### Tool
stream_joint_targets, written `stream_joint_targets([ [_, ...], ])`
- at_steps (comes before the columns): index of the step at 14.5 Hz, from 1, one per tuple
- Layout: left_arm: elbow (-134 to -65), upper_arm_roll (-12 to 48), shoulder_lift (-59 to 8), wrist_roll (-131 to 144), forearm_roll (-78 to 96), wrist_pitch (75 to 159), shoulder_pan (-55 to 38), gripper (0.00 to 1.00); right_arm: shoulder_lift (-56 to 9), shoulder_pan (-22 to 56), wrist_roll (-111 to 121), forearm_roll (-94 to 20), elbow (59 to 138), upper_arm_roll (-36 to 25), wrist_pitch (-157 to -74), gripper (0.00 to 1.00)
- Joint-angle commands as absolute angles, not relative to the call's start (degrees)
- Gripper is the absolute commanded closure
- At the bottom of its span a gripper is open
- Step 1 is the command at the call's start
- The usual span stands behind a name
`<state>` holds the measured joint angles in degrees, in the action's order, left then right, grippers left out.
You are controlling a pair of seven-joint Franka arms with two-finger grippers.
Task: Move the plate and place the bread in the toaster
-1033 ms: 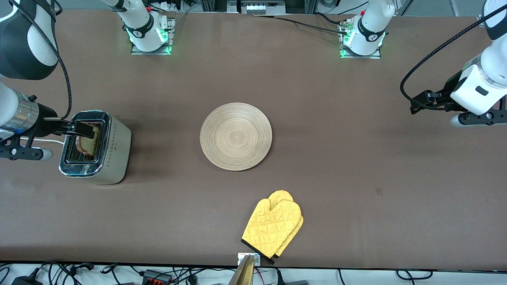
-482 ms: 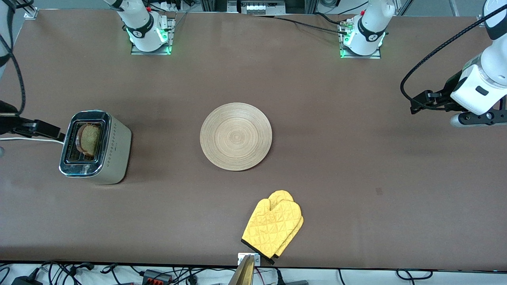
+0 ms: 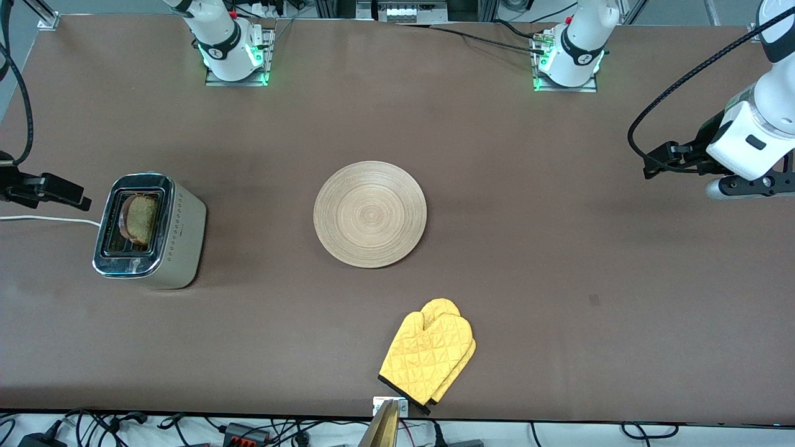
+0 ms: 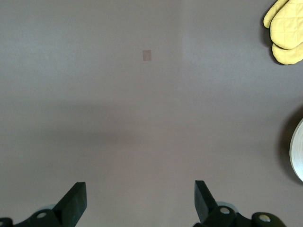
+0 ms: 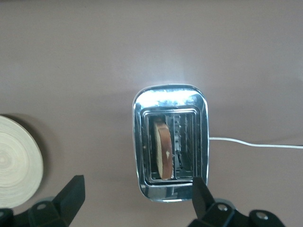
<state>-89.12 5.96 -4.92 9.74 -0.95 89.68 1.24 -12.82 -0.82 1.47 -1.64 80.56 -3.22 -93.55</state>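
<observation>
Brown table (image 3: 528,248): bread (image 5: 164,147) in toaster (image 5: 170,142), seemingly upright; both grippers' fingers spread, empty.

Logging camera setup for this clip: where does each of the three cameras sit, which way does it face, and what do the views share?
Front view: high across the table, facing the arm bases; shows the plate, oven mitt, toaster holding the bread, and both arms at the table's ends.
Left wrist view: looks down on bare table; left gripper open, with the mitt and plate rim at the picture's edge.
Right wrist view: looks down on the toaster; right gripper open.
Shared: all three show the plate; front and right wrist show the toaster and bread.
</observation>
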Motion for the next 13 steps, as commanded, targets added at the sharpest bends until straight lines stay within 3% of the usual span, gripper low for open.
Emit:
stream_joint_targets([
  [1,-87.7,6.2,-5.2,10.0,-1.0,88.4,1.4,0.0,-3.7,-1.1,2.2,-0.3,94.3,-2.3,-99.7,0.0],
  [8,-87.7,6.2,-5.2,9.9,-1.0,88.3,1.4,0.0,-0.2,-1.1,-0.1,-0.3,97.2,-2.1,-94.8,0.0],
  [13,-87.7,6.2,-5.2,9.9,-1.0,88.3,1.4,0.0,0.2,-1.0,1.1,1.4,97.6,-1.8,-96.6,0.0],
])
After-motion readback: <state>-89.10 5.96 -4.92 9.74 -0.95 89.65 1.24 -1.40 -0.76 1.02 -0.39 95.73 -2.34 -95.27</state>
